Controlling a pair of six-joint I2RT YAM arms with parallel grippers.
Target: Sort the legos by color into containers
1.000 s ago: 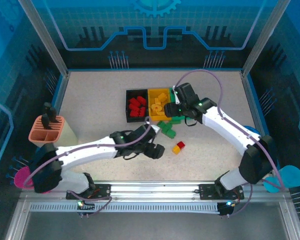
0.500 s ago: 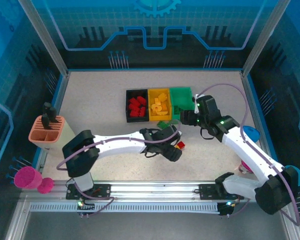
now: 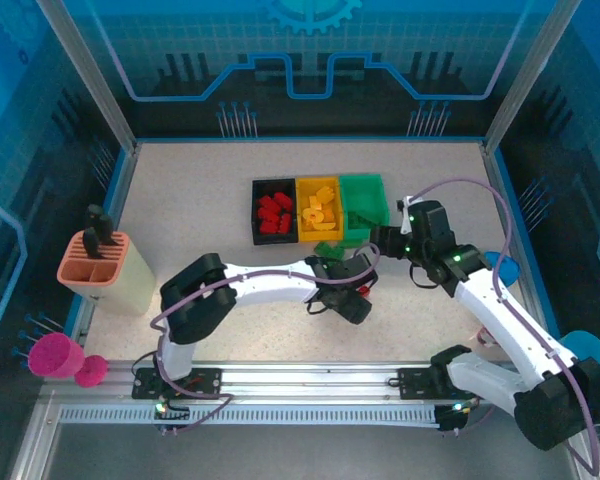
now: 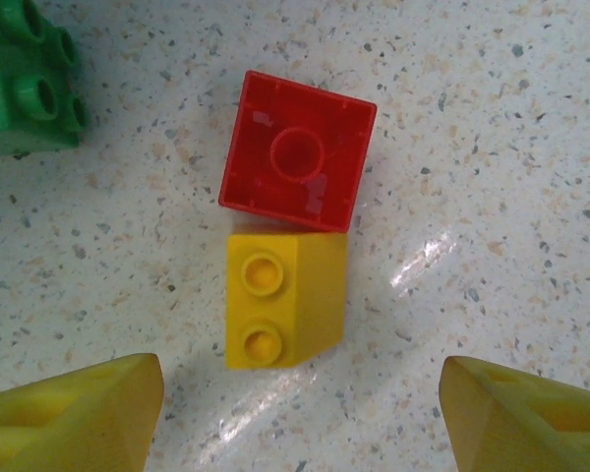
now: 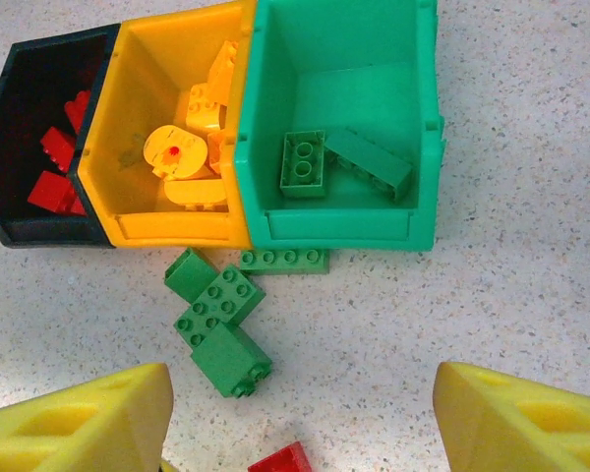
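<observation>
Left wrist: end effector (image 4: 302,383) open near yellow lego (image 4: 285,300).

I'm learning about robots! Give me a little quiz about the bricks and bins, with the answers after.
1. True or false: the black bin holds green bricks.
2. Which brick lies nearest the left gripper? A red brick, B yellow brick, C green brick.
3. How many bricks lie inside the green bin?

Key: 1 false, it holds red ones. 2 B. 3 two.
</observation>
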